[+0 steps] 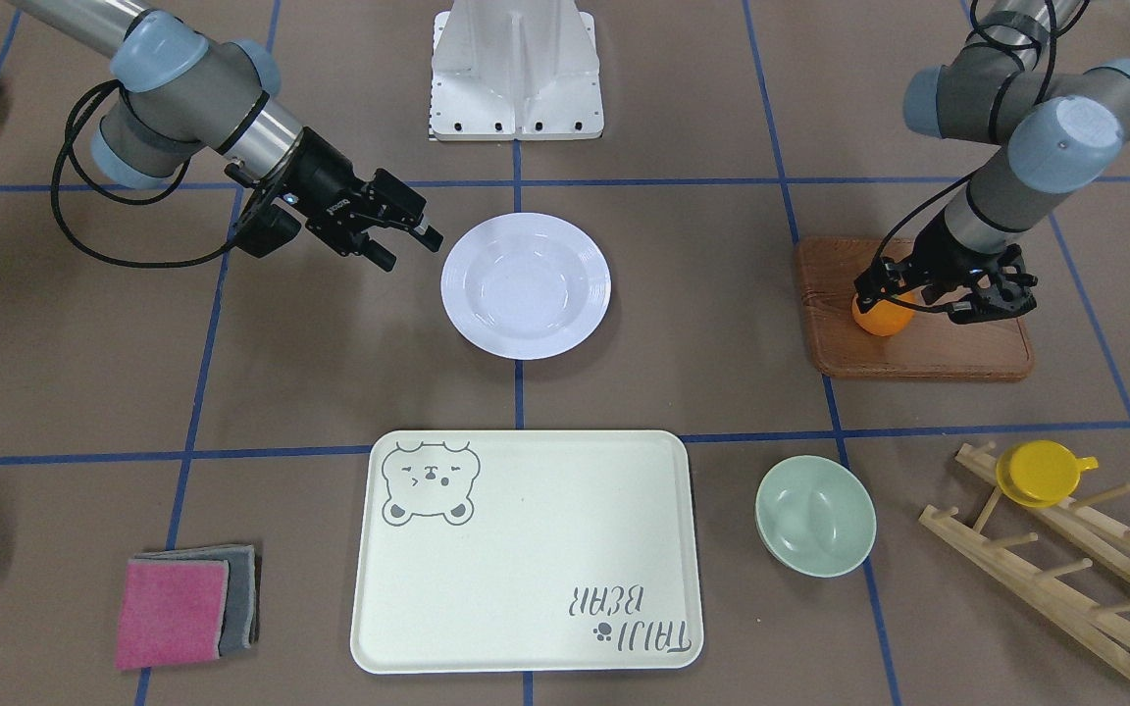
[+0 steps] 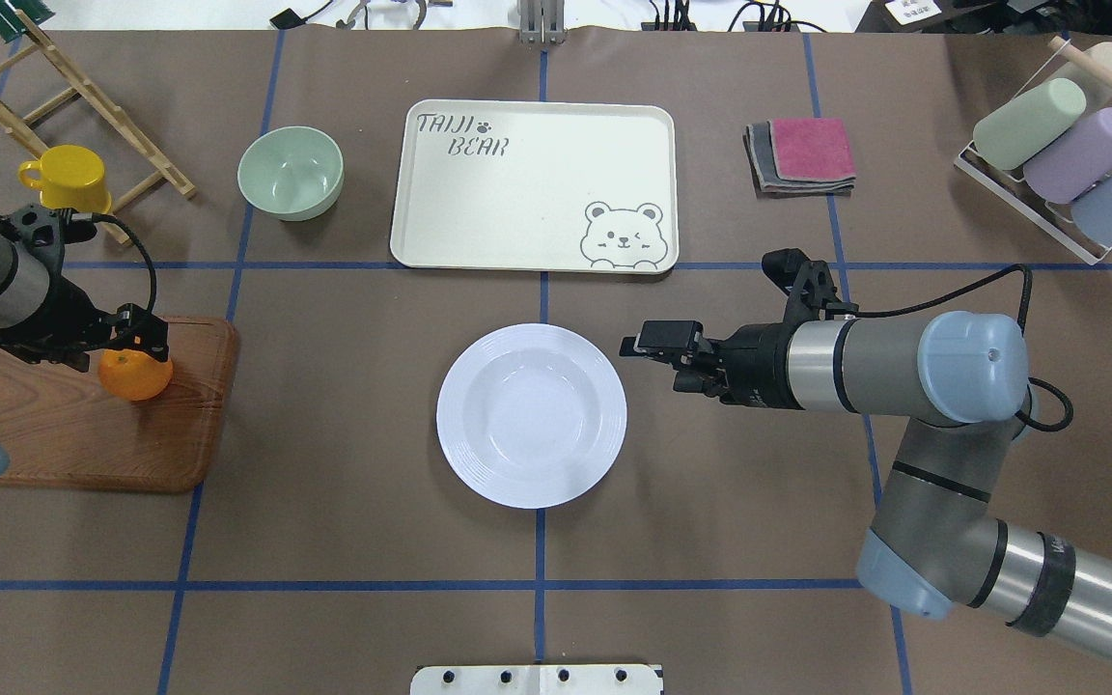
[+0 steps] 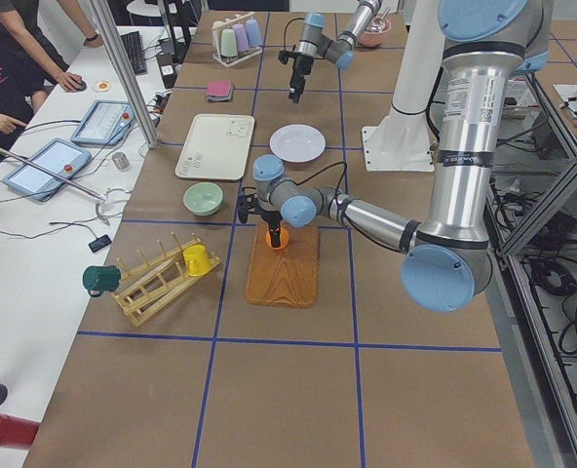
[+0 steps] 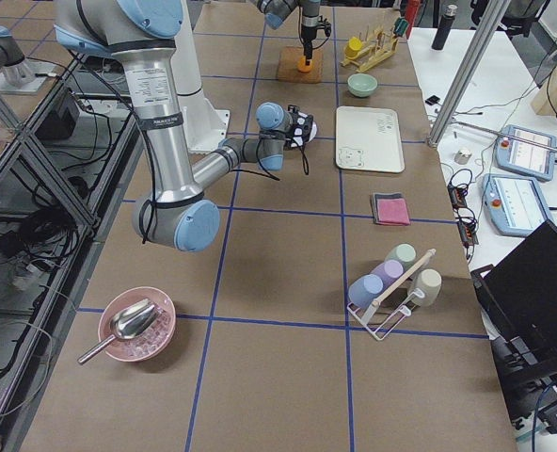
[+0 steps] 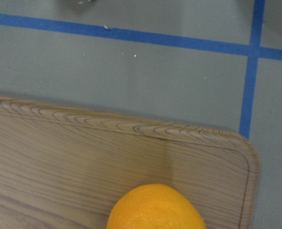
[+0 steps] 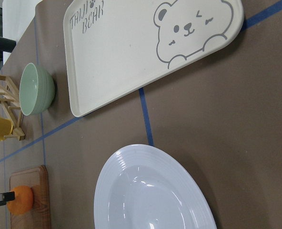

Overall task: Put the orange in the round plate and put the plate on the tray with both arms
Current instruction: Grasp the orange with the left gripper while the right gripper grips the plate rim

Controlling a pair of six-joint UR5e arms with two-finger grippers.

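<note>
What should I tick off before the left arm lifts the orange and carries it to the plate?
1. Left gripper is at the orange: ok, its fingers straddle the fruit on the wooden board.
2. Fingers closed firmly on the orange: cannot tell.
3. Round plate is empty and upright: ok.
4. Route from the board to the plate: ok, nothing stands between them in the overhead view.
5. Right gripper is out of the drop zone: ok, open, empty, beside the plate's rim and not touching it.
6. Tray has room for the plate: ok, nothing lies on it.
</note>
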